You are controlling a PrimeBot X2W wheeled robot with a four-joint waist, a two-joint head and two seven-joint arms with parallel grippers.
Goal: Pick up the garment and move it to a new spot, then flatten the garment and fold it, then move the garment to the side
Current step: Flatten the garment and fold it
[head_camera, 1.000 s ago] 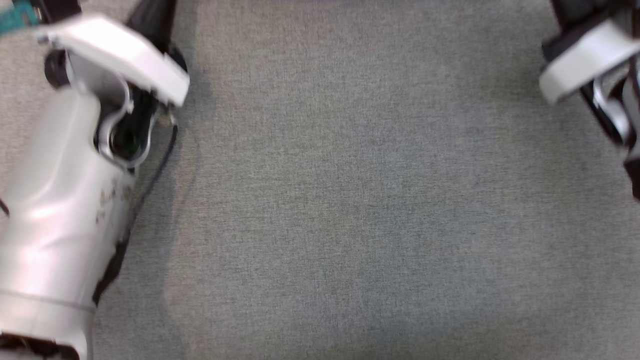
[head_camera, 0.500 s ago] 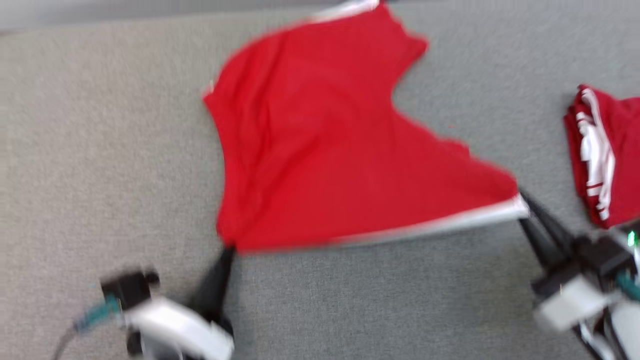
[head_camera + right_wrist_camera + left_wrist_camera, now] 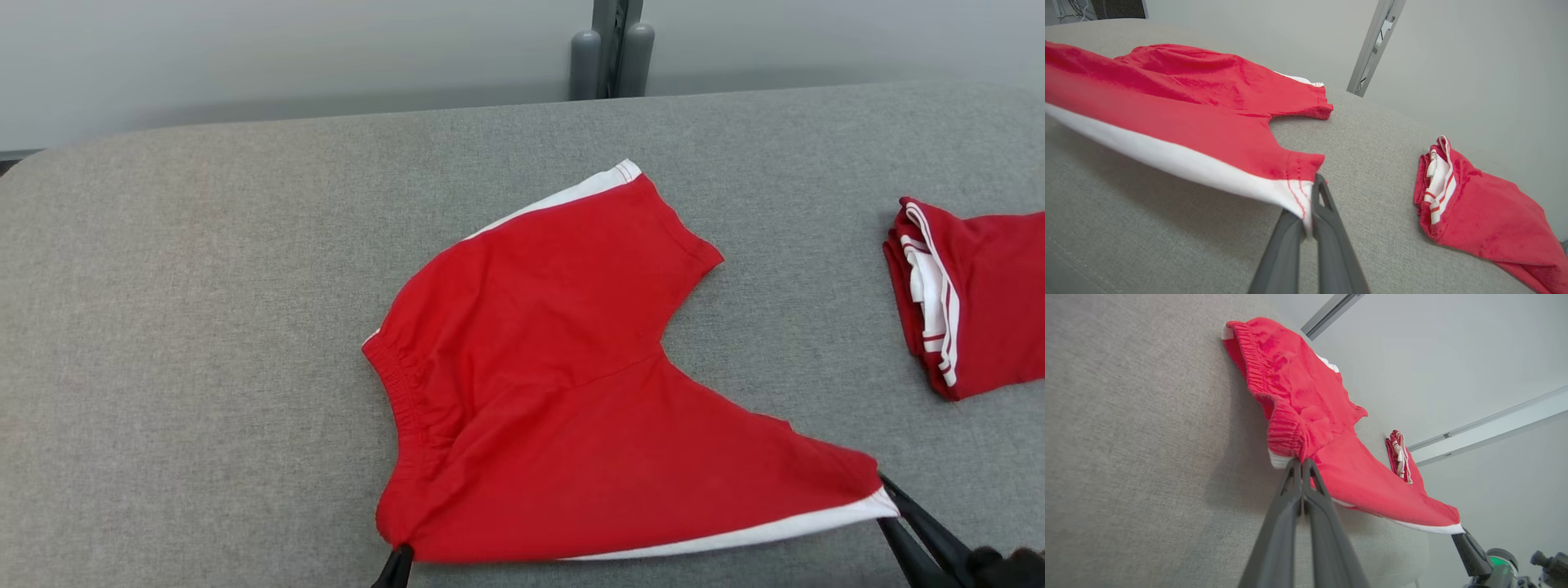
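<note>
The shorts (image 3: 571,392) sit mid-table (image 3: 204,327). Their far leg lies flat toward 12 o'clock, and their near edge is drawn taut between the two grippers. The left gripper (image 3: 1301,463), at 6 o'clock in the head view, is clamped on the waistband corner. The right gripper (image 3: 883,500), at 4 o'clock, is pinched on the white-striped hem corner of the near leg, which hangs clear of the table.

The cloth looks light, thin and limp. It sags and wrinkles between the holds, so it will likely go wherever its corners are led and will bunch as soon as the tension drops. The elastic waistband is thicker and gathered, so it probably gives the surer bite. The hem corner is a slim purchase and could slip under a hard pull.

How many layers each jaw pair holds cannot be made out. The underside of the shorts is hidden. The left gripper is nearly cut off at the head view's bottom edge. A folded red pile (image 3: 971,302) at 3 o'clock runs off the frame.
</note>
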